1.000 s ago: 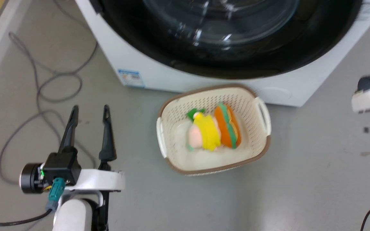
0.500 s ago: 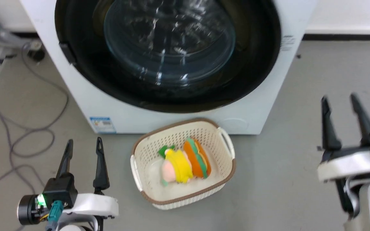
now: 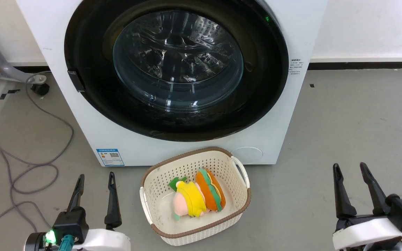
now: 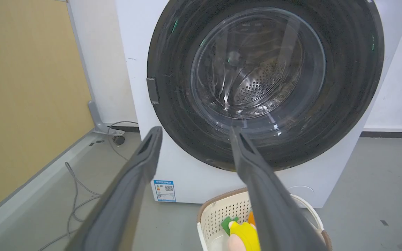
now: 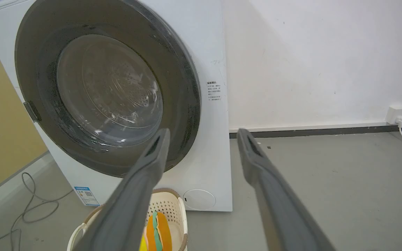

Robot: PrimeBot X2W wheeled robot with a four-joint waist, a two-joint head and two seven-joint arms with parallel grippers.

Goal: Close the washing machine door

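Note:
The washing machine [image 3: 92, 136] is a white box standing straight ahead. Its door [image 3: 177, 61], a glossy black disc with a domed glass centre, lies flush against the front and looks closed. Through the glass the steel drum shows. My left gripper [image 3: 96, 175] hangs open at the lower left, well short of the machine and empty. My right gripper [image 3: 349, 165] is open at the lower right, also empty. In the left wrist view the left gripper [image 4: 195, 129] points at the door [image 4: 267, 80]. In the right wrist view the right gripper [image 5: 204, 130] points past the door [image 5: 106, 94] at its right edge.
A cream perforated basket [image 3: 150, 205] with plush toys [image 3: 197, 198] sits on the floor just before the machine, between my grippers. Grey cable [image 3: 30, 167] loops on the floor at left. A yellow panel [image 4: 23, 87] stands left; a wall socket [image 5: 398, 113] is at right.
The head camera has drawn back, so more of the door shows. My right arm has dropped from beside the door's edge to the lower right. The door stays flush.

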